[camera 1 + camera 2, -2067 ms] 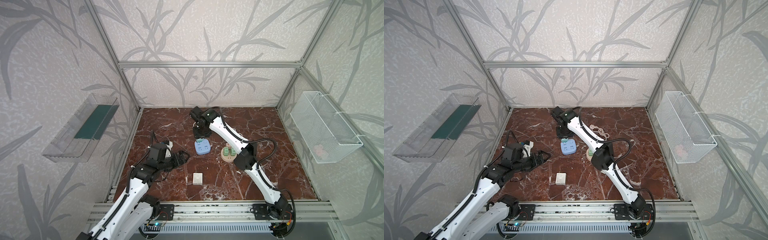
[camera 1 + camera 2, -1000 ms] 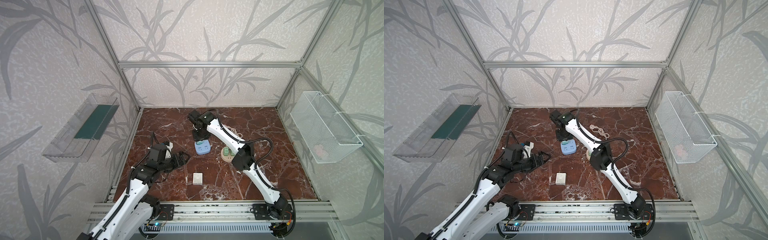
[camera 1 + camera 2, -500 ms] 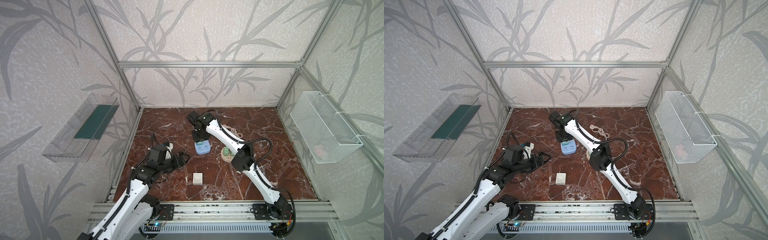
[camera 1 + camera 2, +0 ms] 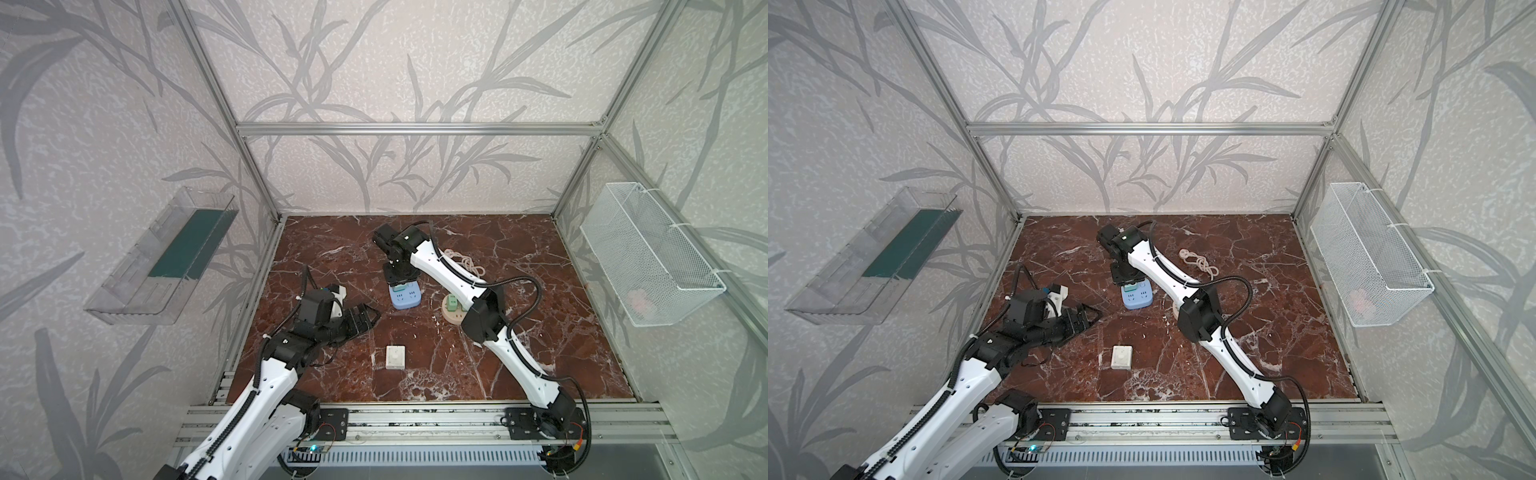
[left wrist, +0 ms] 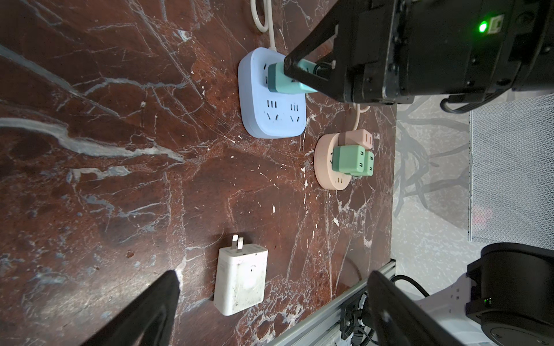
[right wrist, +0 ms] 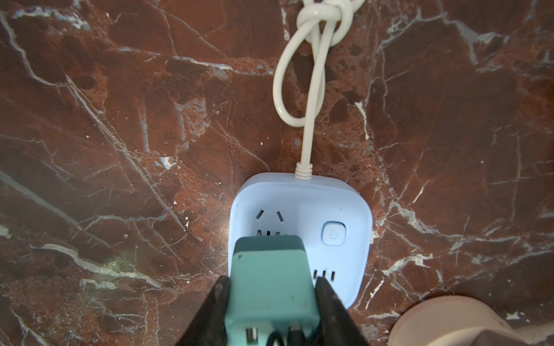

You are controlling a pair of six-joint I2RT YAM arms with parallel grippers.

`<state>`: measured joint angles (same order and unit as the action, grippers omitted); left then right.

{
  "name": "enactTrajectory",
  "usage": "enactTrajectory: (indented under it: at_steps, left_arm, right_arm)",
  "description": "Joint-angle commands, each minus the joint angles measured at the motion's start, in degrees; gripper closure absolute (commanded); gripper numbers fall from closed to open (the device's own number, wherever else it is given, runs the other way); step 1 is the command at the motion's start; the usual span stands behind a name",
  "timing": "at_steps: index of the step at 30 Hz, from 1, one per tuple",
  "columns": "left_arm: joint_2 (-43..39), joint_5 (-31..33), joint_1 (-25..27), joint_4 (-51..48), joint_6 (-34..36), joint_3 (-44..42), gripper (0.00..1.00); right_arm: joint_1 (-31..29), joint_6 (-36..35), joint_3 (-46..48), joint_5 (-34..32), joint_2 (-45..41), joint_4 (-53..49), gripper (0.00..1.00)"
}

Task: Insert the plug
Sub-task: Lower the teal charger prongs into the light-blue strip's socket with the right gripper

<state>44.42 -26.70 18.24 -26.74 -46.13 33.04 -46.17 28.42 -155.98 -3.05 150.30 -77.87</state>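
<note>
My right gripper [image 6: 272,287] is shut on a teal plug [image 6: 269,269], one finger on each of its sides. The plug stands upright on the light blue power strip [image 6: 329,203], near the strip's cord end. In the left wrist view the plug [image 5: 284,79] has its dark base against the strip's face [image 5: 272,119], and its prongs are hidden. Both top views show the right gripper [image 4: 400,277] [image 4: 1124,279] directly over the strip [image 4: 405,299] [image 4: 1138,299]. My left gripper [image 5: 274,278] [image 4: 370,318] hovers open and empty at the left.
A white charger [image 5: 241,278] [image 4: 395,357] lies flat near the front. A round pink socket [image 5: 332,176] [image 4: 451,313] with green adapters [image 5: 350,160] sits right of the strip. The strip's knotted white cord [image 6: 314,60] [image 4: 1198,262] trails back. A wire basket [image 4: 648,257] hangs on the right wall.
My right gripper has come forward and down with the teal plug onto the blue strip. The left arm has barely moved.
</note>
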Motion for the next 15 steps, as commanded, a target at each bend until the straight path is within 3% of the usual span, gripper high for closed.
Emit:
enactTrajectory:
  at_steps: [1,15]
  left_arm:
    - [-0.63,-0.20,-0.31,0.79,-0.27,-0.87,0.05]
    - [0.22,-1.15,-0.30,2.28,-0.44,-1.74,0.05]
  right_arm:
    - [-0.32,-0.42,-0.02,-0.74,1.34,-1.57,1.00]
    - [-0.21,-1.10,-4.41,-1.60,7.89,-5.19,1.00]
